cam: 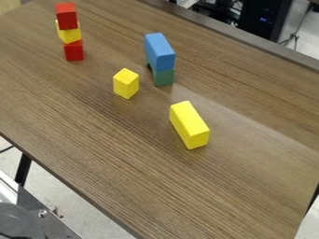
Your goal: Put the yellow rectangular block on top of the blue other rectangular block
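Support from green block (164,78) beneath blue block (160,51), likely readying level perch for yellow rectangular block (189,125); cannot tell jaws' spread.

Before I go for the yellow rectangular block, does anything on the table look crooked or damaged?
One mild thing: the small yellow block between the upper red block and the lower red block looks slightly out of line with them. No visible damage; the blue block rests on the green block.
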Available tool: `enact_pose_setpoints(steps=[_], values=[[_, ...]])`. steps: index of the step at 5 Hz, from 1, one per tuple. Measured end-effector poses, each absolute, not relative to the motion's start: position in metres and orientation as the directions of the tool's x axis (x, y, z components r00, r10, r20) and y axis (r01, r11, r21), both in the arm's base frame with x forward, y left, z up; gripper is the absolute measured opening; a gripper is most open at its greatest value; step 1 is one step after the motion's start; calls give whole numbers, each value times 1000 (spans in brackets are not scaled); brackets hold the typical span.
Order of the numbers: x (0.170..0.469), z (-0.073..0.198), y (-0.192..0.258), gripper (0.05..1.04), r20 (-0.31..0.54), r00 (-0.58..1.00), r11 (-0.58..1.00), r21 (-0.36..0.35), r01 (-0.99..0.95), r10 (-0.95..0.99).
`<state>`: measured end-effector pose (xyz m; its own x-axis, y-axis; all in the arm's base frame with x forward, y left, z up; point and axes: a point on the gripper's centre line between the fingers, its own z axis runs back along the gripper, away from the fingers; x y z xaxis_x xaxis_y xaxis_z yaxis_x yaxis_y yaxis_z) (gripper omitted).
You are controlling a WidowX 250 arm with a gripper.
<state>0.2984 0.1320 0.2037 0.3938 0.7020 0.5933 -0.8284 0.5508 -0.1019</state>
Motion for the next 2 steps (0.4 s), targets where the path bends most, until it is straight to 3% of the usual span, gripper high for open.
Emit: enact_pose_setpoints(steps=[1, 2], values=[[296, 193, 96, 1001, 528, 449, 608, -172, -775, 721], [292, 177, 62, 1001, 484, 538, 682, -185, -708, 690]])
